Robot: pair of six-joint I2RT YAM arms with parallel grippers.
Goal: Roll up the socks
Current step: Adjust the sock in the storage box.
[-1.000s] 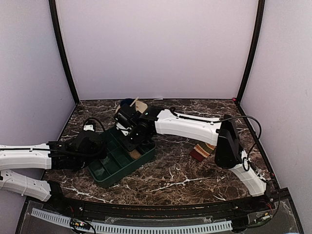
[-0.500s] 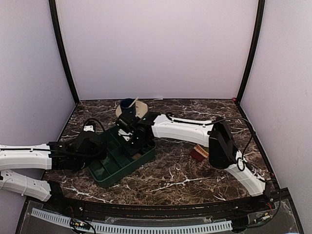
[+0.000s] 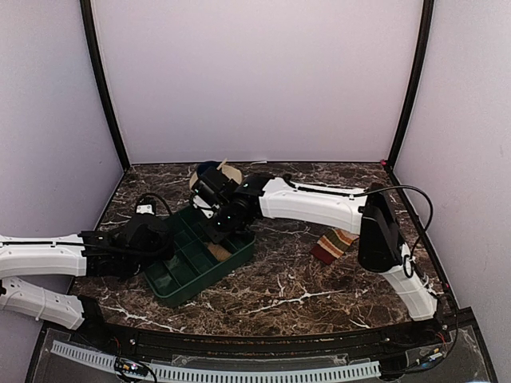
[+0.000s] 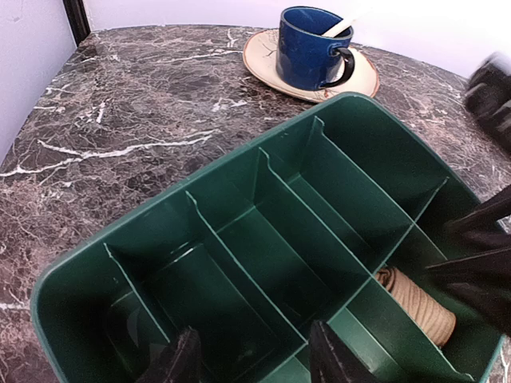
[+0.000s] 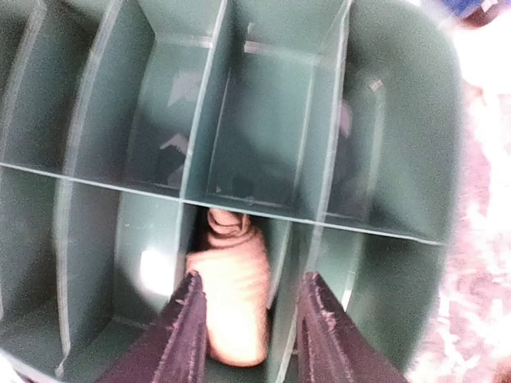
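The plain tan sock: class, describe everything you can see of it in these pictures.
The plain tan sock is soft ribbed knit, rolled into a compact bundle. It lies on its side in a narrow compartment of the green tray, between dividers. The right gripper is above it, jaws apart either side; contact cannot be told.

Left arm (image 3: 40, 258) and right arm (image 3: 313, 206): white moulded shells, black joint housings. Black cable (image 3: 153, 195) arches over the wrist block just behind the left fingers (image 4: 329, 357). Second black cable (image 3: 398, 189) loops at the elbow, well behind the right fingers (image 5: 188, 327). All fingers dark, tapered.
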